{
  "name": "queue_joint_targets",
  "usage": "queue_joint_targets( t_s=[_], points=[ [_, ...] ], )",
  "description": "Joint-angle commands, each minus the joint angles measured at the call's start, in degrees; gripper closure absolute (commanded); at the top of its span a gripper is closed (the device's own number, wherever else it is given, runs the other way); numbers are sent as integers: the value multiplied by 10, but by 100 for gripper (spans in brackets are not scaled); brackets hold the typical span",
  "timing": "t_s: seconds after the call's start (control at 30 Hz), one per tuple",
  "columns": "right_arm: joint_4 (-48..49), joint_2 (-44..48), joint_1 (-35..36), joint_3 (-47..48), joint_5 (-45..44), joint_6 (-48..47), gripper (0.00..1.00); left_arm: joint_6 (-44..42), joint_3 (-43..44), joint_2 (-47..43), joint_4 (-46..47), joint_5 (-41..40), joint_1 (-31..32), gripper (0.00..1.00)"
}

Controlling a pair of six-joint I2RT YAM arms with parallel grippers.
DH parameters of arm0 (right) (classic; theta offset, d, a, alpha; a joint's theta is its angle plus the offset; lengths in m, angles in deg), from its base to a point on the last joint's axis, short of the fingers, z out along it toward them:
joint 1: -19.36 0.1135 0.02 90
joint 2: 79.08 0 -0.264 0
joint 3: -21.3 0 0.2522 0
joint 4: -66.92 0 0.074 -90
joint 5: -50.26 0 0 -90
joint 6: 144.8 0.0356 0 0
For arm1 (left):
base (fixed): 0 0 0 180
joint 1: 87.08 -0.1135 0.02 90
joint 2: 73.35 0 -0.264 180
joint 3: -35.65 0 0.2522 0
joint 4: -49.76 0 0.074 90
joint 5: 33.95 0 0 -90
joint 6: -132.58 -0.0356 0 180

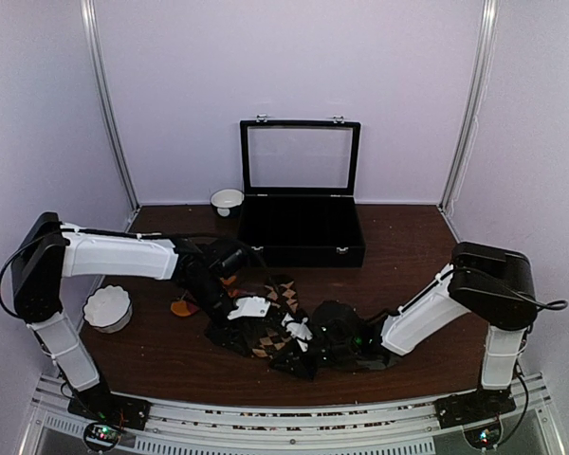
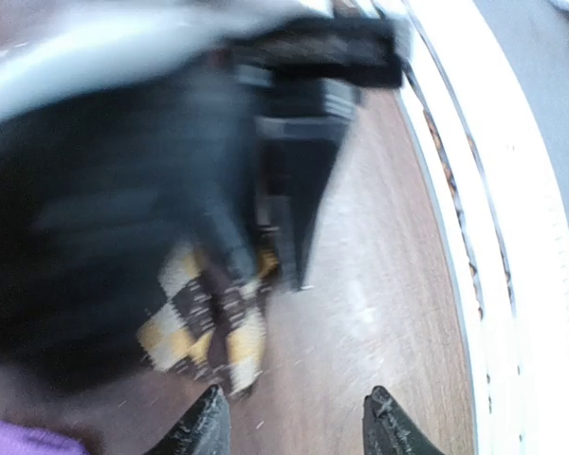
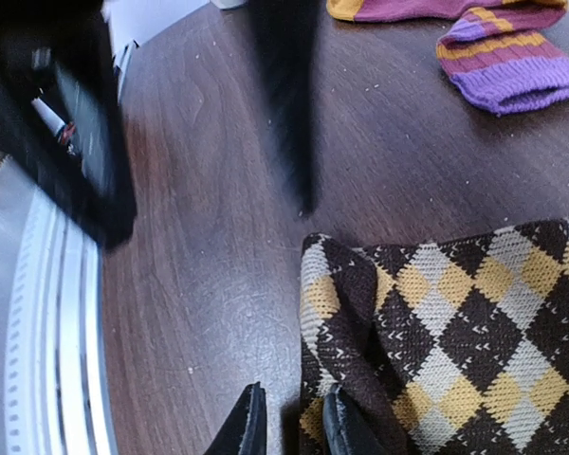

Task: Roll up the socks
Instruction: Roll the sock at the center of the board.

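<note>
We see the argyle socks (image 1: 268, 336) heaped on the tabletop (image 1: 408, 246) in front of the glass-lidded case (image 1: 301, 254). They look soft and floppy, best pinched at a folded edge. Our left fingers (image 2: 204, 428) stand half open and empty. Our right fingers (image 3: 344, 431) are narrow at the socks' edge, and we cannot tell whether they grip it.

Soft even light, left wrist view heavily motion-blurred, right wrist sharper

Diamond-pattern socks (image 1: 270, 327) lay front-centre on table (image 1: 408, 246); striped socks (image 3: 507, 62) just left of them, slightly behind. Case (image 1: 302, 230) stood at back centre, bowl (image 1: 227, 200) left of it, dish (image 1: 107, 308) near left edge.
</note>
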Motion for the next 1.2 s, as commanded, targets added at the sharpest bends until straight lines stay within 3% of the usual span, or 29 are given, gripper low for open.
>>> queue_joint_targets(
  t_s=[0.0,0.27,0.6,0.93,1.17],
  points=[
    [-51,-43,-14,-37,51,73,78,-42,-17,24,50,-39,38,51],
    [-1,-33,-24,-69,74,106,78,-39,3,68,82,-79,46,49],
    [-18,-35,-29,-49,85,117,80,-34,-3,79,99,-101,66,56],
    [-17,-40,-30,-53,92,120,81,-21,-7,20,81,-71,69,44],
    [-6,-47,-33,-52,104,132,82,-46,-11,41,76,-38,71,56]
  ],
)
